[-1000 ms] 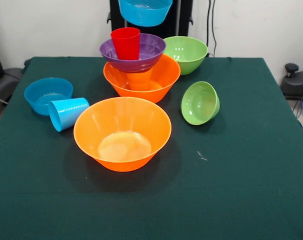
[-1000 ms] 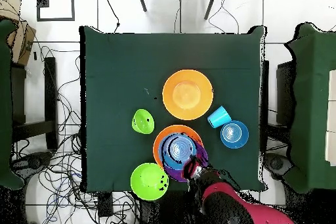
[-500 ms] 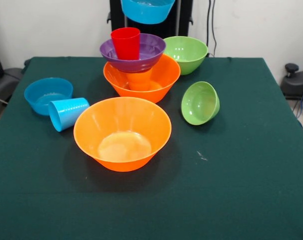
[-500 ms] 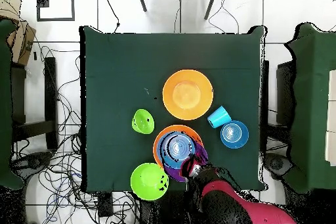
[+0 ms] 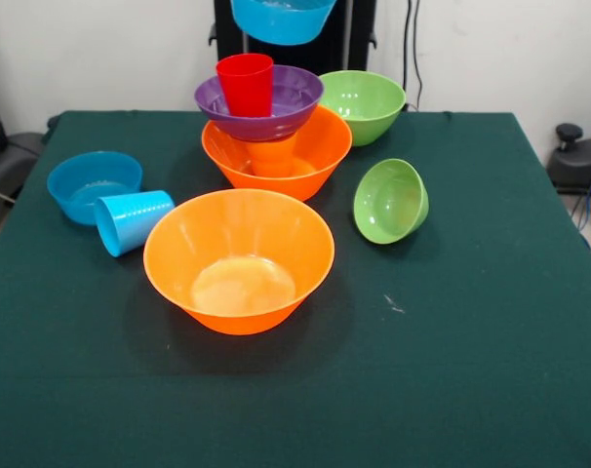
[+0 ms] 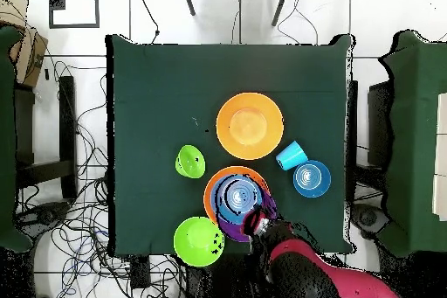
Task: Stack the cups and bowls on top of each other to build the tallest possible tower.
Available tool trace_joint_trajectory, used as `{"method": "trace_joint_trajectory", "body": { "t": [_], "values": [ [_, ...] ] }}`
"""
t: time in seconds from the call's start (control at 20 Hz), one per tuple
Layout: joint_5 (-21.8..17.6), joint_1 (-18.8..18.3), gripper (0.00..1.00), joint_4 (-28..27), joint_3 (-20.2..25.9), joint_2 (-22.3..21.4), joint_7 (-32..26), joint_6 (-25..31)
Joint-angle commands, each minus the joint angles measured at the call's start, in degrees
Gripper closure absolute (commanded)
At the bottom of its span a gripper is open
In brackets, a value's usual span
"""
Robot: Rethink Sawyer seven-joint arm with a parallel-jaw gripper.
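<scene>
1. The green worktop [image 5: 491,370] carries everything but the raised blue bowl.
2. A large orange bowl [image 5: 239,259] sits empty in the middle.
3. The tower [image 5: 274,136] stands behind it: orange bowl, orange cup, purple bowl [image 5: 288,97], red cup [image 5: 246,85].
4. A large green bowl [image 5: 363,103] is beside the tower; a small green bowl [image 5: 390,201] lies tilted.
5. My pincer [image 6: 253,223] is above the tower holding a small blue bowl [image 5: 282,19] by its rim.
6. Another blue bowl [image 5: 93,184] touches the tipped light blue cup [image 5: 132,220].

Cup [image 5: 246,84] in bowl [image 5: 276,101] atop the tower [image 5: 274,136], another bowl [image 5: 282,19] directly above, clear of it
</scene>
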Motion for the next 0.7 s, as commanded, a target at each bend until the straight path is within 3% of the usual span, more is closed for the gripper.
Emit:
{"method": "trace_joint_trajectory", "body": {
  "t": [0.05, 0.4, 0.7],
  "values": [
    [1.7, 1.3, 1.00, -4.5, 2.6, -0.4, 7.7, 7.8],
    [1.6, 0.9, 1.00, -4.0, 4.0, -0.5, 9.0, 7.2],
    [1.9, 1.9, 1.00, -4.3, 2.5, -0.8, 8.7, 7.8]
  ]
}}
